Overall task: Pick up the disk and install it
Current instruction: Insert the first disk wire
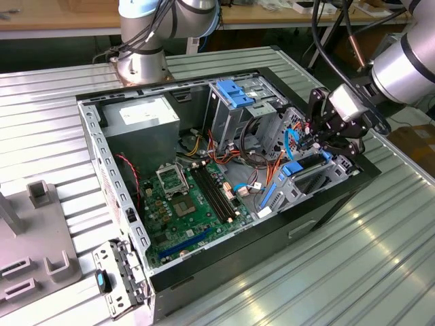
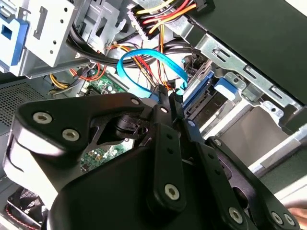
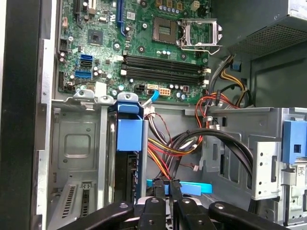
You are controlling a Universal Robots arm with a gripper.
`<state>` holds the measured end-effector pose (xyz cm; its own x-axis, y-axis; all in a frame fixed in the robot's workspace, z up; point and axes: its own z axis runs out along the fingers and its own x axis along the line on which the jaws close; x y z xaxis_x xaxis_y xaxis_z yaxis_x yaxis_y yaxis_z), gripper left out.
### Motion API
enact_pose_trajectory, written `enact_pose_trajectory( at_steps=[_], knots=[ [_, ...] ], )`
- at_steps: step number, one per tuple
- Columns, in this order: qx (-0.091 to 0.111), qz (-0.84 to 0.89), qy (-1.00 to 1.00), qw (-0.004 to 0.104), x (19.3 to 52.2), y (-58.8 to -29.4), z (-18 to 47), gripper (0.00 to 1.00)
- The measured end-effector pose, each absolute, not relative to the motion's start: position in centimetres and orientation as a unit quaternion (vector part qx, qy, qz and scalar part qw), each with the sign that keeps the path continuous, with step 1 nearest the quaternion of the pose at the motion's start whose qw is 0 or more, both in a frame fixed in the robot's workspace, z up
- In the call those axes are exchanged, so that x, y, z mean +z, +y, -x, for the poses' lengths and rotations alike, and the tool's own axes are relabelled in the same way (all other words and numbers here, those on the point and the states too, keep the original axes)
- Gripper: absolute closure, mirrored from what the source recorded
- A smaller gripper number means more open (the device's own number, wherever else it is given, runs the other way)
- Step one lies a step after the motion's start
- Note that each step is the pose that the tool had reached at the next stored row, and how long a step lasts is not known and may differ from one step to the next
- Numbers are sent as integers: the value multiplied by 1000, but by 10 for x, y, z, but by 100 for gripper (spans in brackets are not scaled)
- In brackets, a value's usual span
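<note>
The pincer point(image 3: 168, 188) hangs inside the open computer case point(image 1: 272, 238). Its two fingers point(image 3: 160, 190) are clenched with barely a slit between them, and I cannot make out anything in their grip. A thin blue cable point(image 3: 192, 188) runs just behind the tips. The disk point(image 3: 129, 136) stands on edge in the metal drive cage point(image 3: 79, 143), just beside the pincer but apart from it, near the green circuit board point(image 3: 144, 38).

Robotics workshop: ribbed metal worktop point(image 1: 380, 272), robot arm base point(image 1: 139, 64) mounted on it, opened computer case point(image 1: 238, 252), wooden benches point(image 1: 54, 13) behind.
</note>
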<state>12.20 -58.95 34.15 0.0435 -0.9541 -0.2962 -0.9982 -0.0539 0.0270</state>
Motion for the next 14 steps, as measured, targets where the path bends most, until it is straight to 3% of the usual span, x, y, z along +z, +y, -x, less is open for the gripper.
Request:
enact_pose_trajectory(
  at_steps=[4,5,7,14],
  knots=[
    [107,718,683,81,349,-589,-122,84],
    [101,718,685,73,349,-589,-122,84],
    [78,720,688,47,350,-586,-122,84],
    [74,720,688,43,350,-586,-121,84]
  ],
)
